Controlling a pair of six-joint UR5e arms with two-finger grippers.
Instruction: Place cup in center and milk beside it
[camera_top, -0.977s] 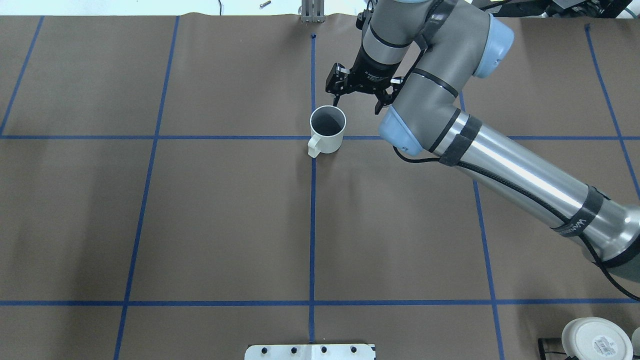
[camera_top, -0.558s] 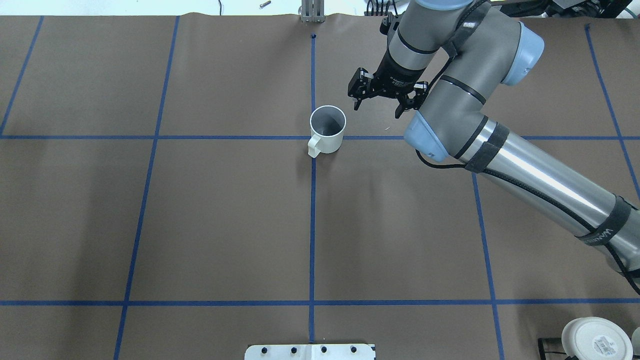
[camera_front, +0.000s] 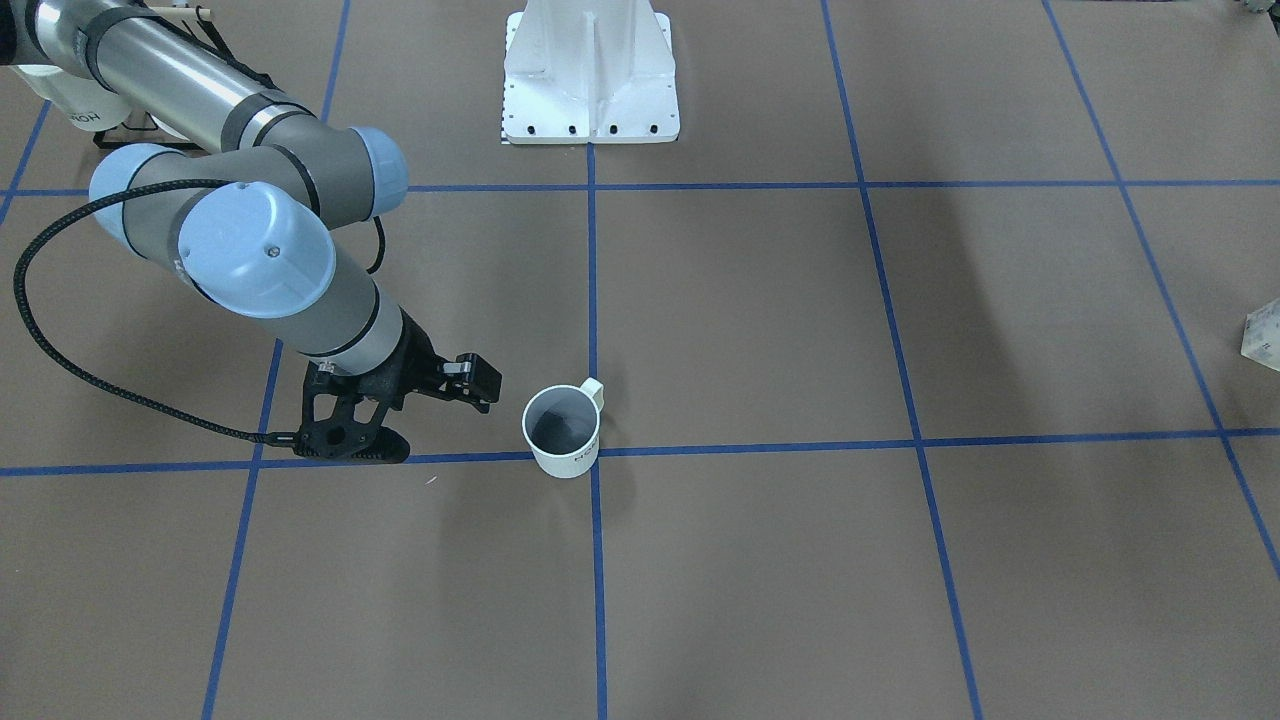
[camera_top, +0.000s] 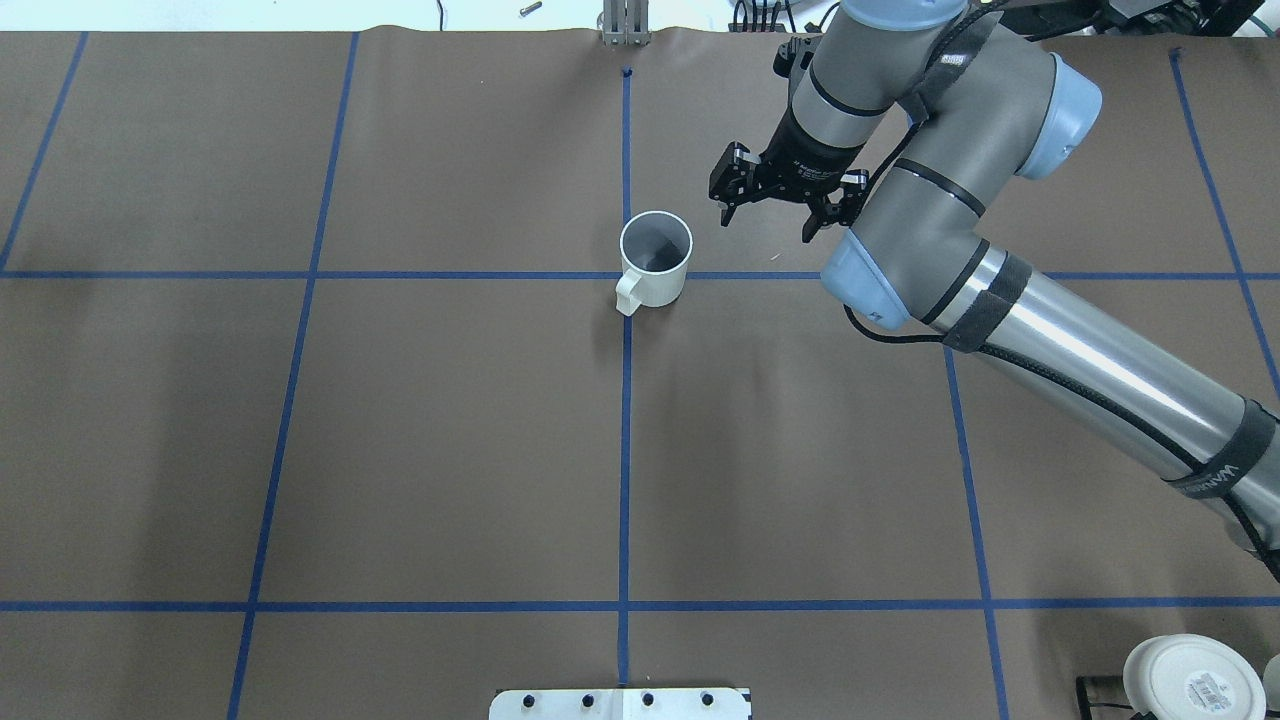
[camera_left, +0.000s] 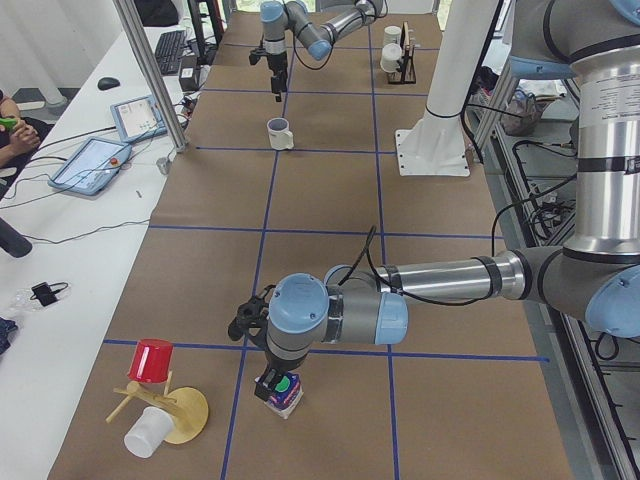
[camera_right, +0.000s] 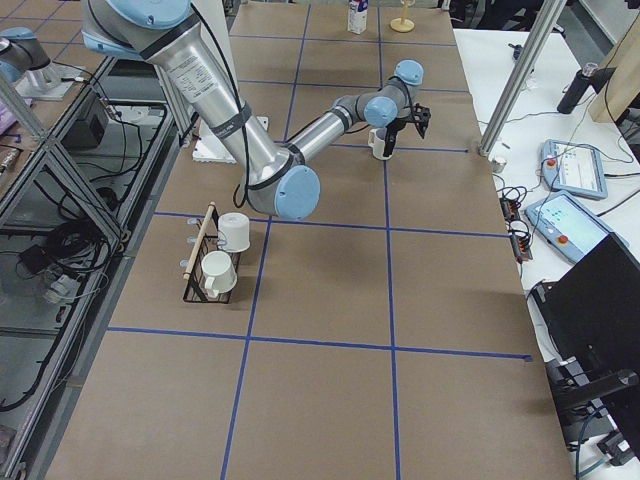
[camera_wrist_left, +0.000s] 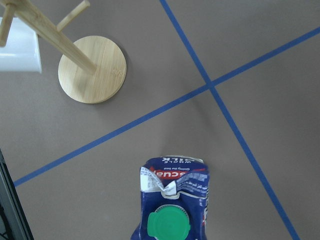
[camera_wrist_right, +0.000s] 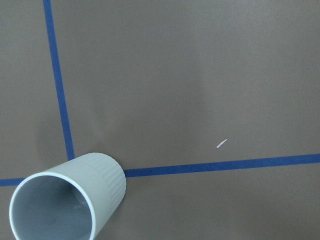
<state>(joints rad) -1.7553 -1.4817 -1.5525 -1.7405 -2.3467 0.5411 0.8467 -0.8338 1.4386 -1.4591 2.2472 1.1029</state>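
The cup (camera_top: 655, 258), a white mug, stands upright on the center (camera_top: 626, 275), the crossing of two blue tape lines, with its handle toward the robot. It also shows in the front view (camera_front: 563, 430) and the right wrist view (camera_wrist_right: 65, 200). My right gripper (camera_top: 765, 222) is open and empty, beside the cup on its right and clear of it. The milk (camera_wrist_left: 172, 200), a dark blue carton with a green cap, stands far off at the table's left end (camera_left: 284, 393). My left gripper (camera_left: 268, 382) is right at the carton; I cannot tell whether it is open or shut.
A wooden mug tree (camera_left: 165, 410) with a red cup (camera_left: 152, 360) and a white cup stands next to the milk. A rack with two white mugs (camera_right: 215, 260) sits at the right near the robot. The white base mount (camera_front: 590, 70) is at the robot's side.
My right gripper, open throughout, has moved right and away from the cup's rim. The cup has stayed in place on the crossing.
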